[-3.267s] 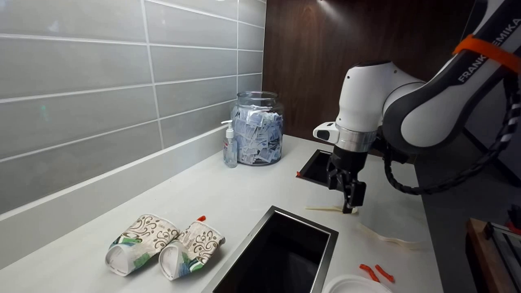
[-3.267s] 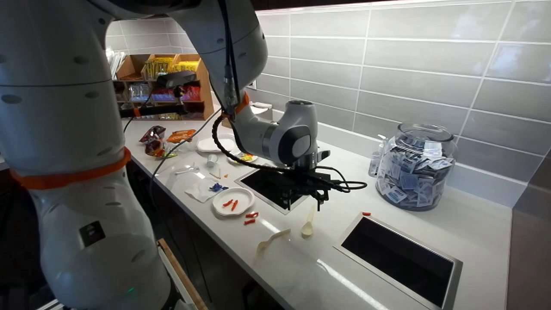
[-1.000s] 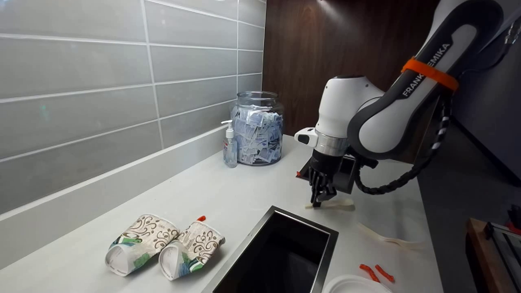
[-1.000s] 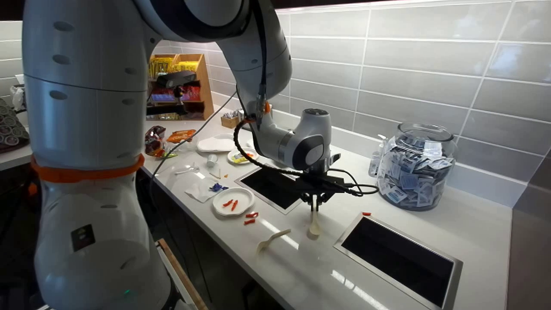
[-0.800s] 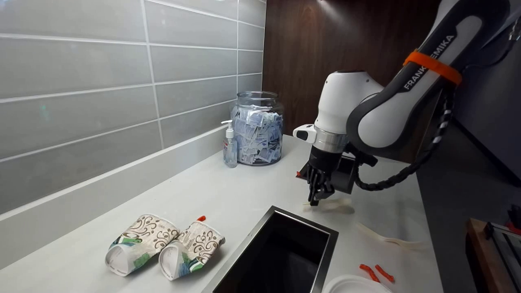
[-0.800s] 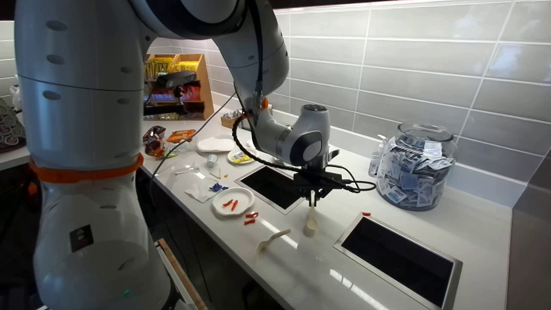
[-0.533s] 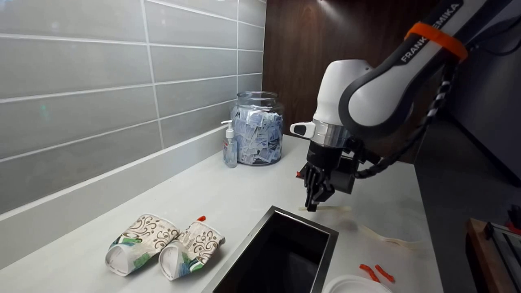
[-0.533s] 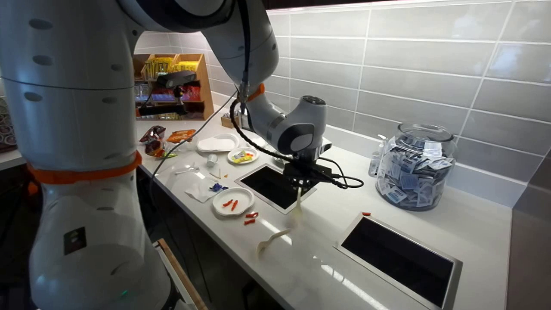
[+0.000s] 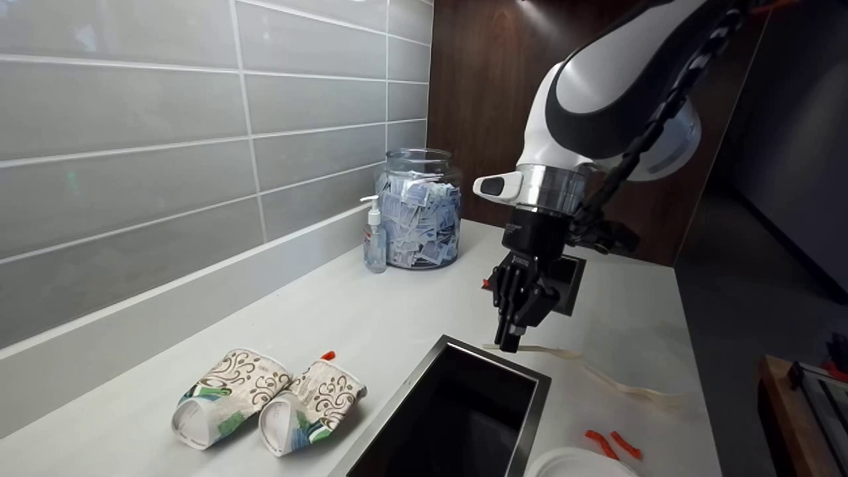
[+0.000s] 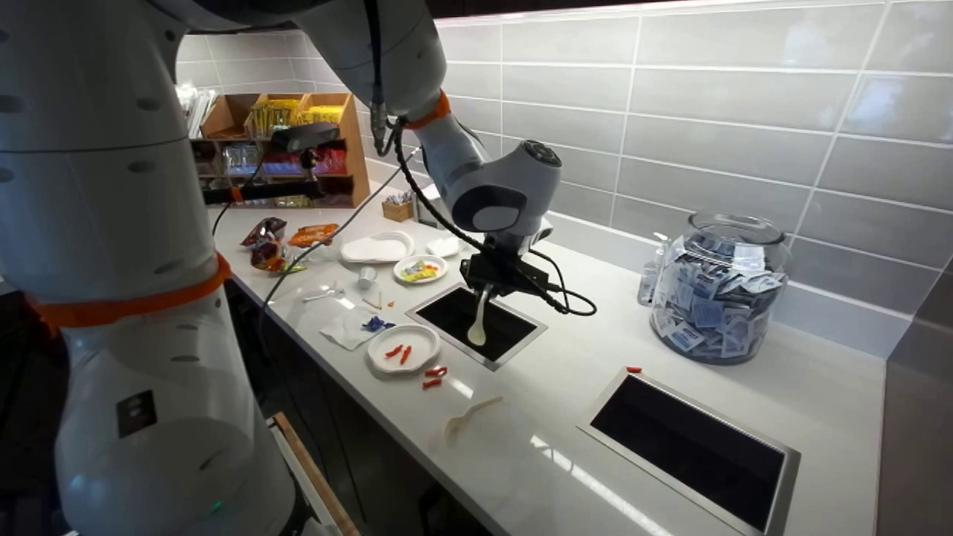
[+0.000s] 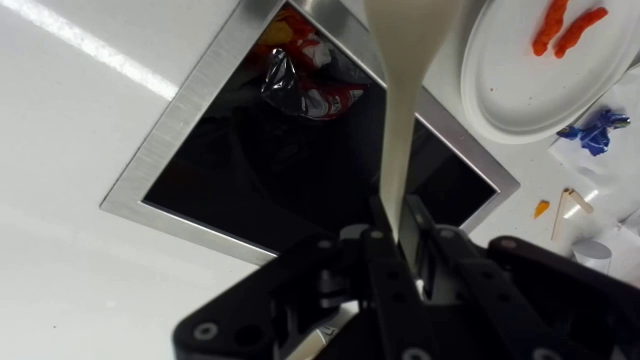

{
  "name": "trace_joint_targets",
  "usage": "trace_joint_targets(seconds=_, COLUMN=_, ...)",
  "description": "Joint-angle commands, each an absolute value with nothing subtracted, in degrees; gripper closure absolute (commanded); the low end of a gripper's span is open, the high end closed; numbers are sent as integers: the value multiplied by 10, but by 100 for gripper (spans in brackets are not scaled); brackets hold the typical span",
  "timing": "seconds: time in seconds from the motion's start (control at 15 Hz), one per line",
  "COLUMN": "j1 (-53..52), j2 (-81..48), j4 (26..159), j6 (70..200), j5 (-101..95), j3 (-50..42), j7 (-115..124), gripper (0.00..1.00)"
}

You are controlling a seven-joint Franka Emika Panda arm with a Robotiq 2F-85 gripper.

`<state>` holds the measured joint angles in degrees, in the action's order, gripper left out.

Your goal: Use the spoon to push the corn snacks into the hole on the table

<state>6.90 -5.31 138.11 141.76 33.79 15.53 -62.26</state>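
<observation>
Black two-fingered claw clamps cream long-handled spoon; best sweep low behind orange-red corn sticks, lower right in exterior view, toward steel-rimmed rectangular hole.

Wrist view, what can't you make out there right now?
In the wrist view:
The spoon: its bowl's tip is cut off by the top edge; the end effector covers where its handle ends.
The hole: its depth is lost in darkness.
The plate: cut off by the top and right edges.
</observation>
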Motion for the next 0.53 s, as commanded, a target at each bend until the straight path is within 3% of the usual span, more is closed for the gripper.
trace_joint_targets(seconds=0.0, j1=35, j2=-54, j4=1380, j6=1415, j5=341, j3=120, j7=-625, gripper=87)
trace_joint_targets(seconds=0.13, j1=35, j2=-56, j4=1379, j6=1415, j5=341, j3=118, j7=-625, gripper=87)
trace_joint_targets(seconds=0.2, j1=35, j2=-62, j4=1378, j6=1408, j5=342, j3=118, j7=-626, gripper=97)
trace_joint_targets(seconds=0.47, j1=25, j2=-64, j4=1374, j6=1349, j5=419, j3=117, j7=-721, gripper=97)
